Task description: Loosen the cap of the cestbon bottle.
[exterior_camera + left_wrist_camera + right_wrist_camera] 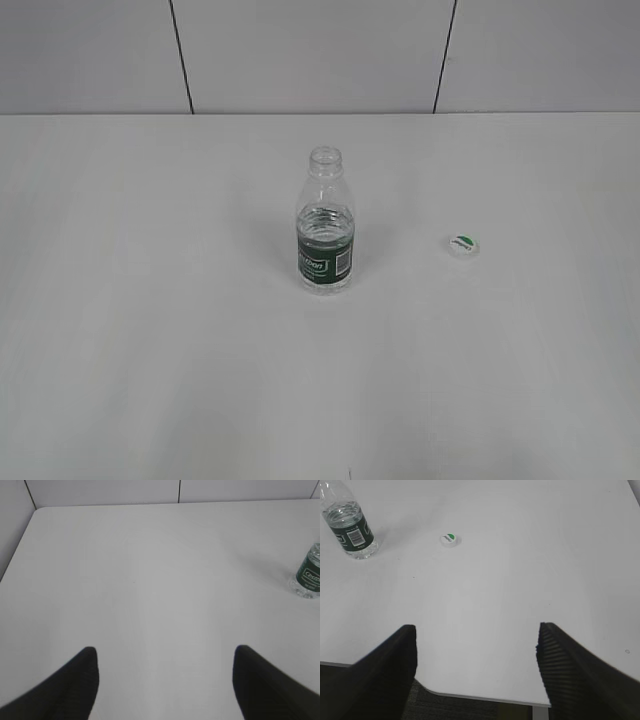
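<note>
Hovering well above the white table (pixel 150 350), the left gripper (pixel 165 680) points forward with its fingers spread wide, holding nothing. The cestbon bottle (pixel 326 225) stands upright mid-table, its neck uncapped. The cap (pixel 462 244) lies apart on the bottle's right. The right gripper (pixel 476 665) hangs above the near table edge, fingers wide apart and empty.

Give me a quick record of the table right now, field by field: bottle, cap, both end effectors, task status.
bottle: cestbon bottle upright mid-table, neck open, partly filled with water
cap: cap off, lying on the table, apart from the bottle on its right in the exterior view
left end effector: left end effector open, empty, away from the bottle
right end effector: right end effector open, empty, near the table edge
task status: cap already removed
</note>
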Available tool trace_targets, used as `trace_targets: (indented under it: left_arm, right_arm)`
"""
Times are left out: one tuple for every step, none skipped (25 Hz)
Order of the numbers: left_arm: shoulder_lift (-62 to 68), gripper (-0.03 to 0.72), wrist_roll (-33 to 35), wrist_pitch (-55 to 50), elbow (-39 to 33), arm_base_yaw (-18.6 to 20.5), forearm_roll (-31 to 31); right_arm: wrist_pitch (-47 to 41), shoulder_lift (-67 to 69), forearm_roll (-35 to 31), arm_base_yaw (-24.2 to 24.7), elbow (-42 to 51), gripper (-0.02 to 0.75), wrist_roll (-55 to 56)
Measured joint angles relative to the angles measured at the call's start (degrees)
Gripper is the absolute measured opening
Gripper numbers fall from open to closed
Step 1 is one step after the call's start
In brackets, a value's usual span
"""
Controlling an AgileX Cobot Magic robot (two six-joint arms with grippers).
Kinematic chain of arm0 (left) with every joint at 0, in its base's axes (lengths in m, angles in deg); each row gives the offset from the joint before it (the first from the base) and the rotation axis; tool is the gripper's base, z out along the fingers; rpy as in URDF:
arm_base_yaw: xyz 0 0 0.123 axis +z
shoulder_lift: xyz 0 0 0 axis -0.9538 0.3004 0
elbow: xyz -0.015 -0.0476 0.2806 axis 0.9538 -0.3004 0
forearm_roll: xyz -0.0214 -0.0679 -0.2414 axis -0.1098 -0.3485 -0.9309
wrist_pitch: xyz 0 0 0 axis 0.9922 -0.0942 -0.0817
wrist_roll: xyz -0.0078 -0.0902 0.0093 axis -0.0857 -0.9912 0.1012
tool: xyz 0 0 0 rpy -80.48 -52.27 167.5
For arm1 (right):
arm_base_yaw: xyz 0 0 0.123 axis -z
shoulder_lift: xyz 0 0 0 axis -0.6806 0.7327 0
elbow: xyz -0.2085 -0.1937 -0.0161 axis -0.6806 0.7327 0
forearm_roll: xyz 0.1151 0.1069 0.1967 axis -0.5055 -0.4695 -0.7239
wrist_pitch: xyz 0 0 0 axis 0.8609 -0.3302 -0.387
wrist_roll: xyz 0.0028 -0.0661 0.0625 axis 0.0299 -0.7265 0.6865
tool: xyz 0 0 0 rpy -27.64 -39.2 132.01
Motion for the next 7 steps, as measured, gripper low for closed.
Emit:
trace_targets:
  left_arm:
    - [0.0,0.506,0.0,0.0,0.0,0.0,0.0]
    - [0.0,0.506,0.0,0.0,0.0,0.0,0.0]
    - [0.0,0.506,0.0,0.0,0.0,0.0,0.0]
    - [0.0,0.506,0.0,0.0,0.0,0.0,0.0]
    - [0.0,0.506,0.0,0.0,0.0,0.0,0.0]
    - [0.0,0.506,0.0,0.0,0.0,0.0,0.0]
    - [0.0,0.506,0.0,0.0,0.0,0.0,0.0]
  right_arm:
    - [0.0,0.0,0.0,0.0,0.0,0.569,0.0]
    - [0.0,0.0,0.0,0.0,0.0,0.569,0.0]
    - [0.0,0.0,0.0,0.0,0.0,0.569,0.0]
    - [0.0,0.0,0.0,0.0,0.0,0.569,0.0]
    - [0.0,0.0,0.0,0.0,0.0,0.569,0.0]
    - [0.0,0.0,0.0,0.0,0.0,0.569,0.0]
    - [0.0,0.0,0.0,0.0,0.0,0.569,0.0]
